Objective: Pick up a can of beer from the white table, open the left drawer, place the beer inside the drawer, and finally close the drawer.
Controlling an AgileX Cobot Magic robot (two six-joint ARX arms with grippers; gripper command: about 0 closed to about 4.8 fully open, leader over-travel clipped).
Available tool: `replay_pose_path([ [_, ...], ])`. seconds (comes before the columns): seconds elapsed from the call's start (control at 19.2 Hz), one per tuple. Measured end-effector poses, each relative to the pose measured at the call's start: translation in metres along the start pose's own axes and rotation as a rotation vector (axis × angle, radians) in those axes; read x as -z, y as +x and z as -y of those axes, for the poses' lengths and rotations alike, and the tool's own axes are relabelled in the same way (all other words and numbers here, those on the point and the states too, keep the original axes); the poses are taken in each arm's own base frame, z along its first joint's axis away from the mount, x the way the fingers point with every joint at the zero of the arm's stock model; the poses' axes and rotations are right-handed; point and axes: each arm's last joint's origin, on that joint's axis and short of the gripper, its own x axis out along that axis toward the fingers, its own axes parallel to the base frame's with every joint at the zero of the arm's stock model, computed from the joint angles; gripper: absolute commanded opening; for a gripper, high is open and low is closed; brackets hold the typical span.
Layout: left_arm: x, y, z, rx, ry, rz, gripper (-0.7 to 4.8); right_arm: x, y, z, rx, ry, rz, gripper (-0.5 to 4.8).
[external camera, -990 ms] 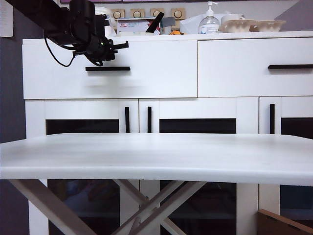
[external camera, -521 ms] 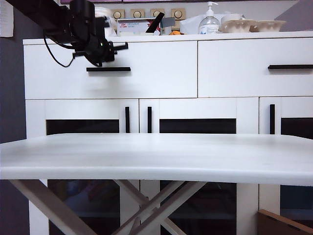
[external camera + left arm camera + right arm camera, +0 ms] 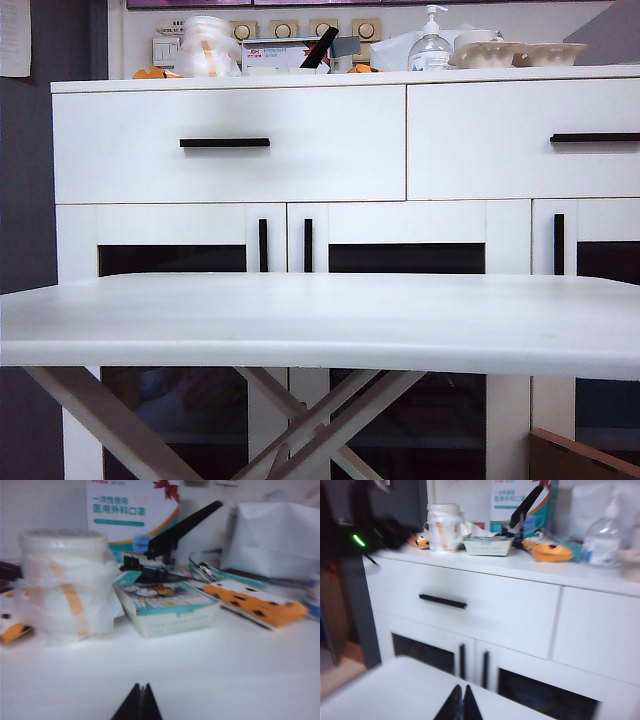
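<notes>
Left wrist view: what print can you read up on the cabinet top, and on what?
"一次性使用 医用外科口罩": white-and-teal mask box at the back.
Open carton beside the wrapped tub: print too blurred to read.
Left gripper, shut, low in view: no markings.
Nothing else legible.

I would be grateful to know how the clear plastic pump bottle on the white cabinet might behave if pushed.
The clear plastic pump bottle looks tall and narrow with a pump on top, so a high push might tip it. It seems partly filled, probably fairly light. Its smooth plastic may slide on the white cabinet top.

Left drawer point(image 3: 300, 170) shut, flush, black bar handle point(image 3: 224, 143) level at centre. White surface point(image 3: 320, 320) near, bare.
</notes>
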Motion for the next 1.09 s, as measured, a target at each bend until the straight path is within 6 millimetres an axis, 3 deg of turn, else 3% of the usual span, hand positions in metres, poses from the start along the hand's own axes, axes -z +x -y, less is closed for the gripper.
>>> replay_pose_path([
  [0.16,-0.021,-0.038,0.013,0.063,0.003,-0.098,-0.06,0.005,-0.039,0.012,-0.001,-0.081,-0.082,-0.05],
  [0.36,-0.066,-0.092,0.023,0.121,0.027,-0.044,-0.06,0.045,-0.069,0.019,-0.002,-0.079,-0.088,-0.05],
  [0.47,-0.075,-0.119,0.018,0.119,0.037,-0.038,-0.06,0.066,-0.082,0.022,-0.002,-0.078,-0.086,-0.05],
  [0.57,-0.073,-0.144,0.018,0.159,0.053,-0.068,-0.06,0.094,-0.094,0.025,-0.002,-0.071,-0.093,-0.05],
  [0.78,-0.078,-0.226,0.015,0.228,0.080,0.016,-0.06,0.132,-0.111,0.029,0.003,-0.026,-0.090,-0.05],
  [0.99,-0.053,-0.289,0.009,0.238,0.034,0.053,-0.06,0.143,-0.127,0.033,-0.004,-0.019,-0.077,-0.05],
  [1.09,-0.032,-0.335,0.005,0.242,0.019,0.058,-0.06,0.146,-0.137,0.036,-0.004,-0.017,-0.070,-0.05],
])
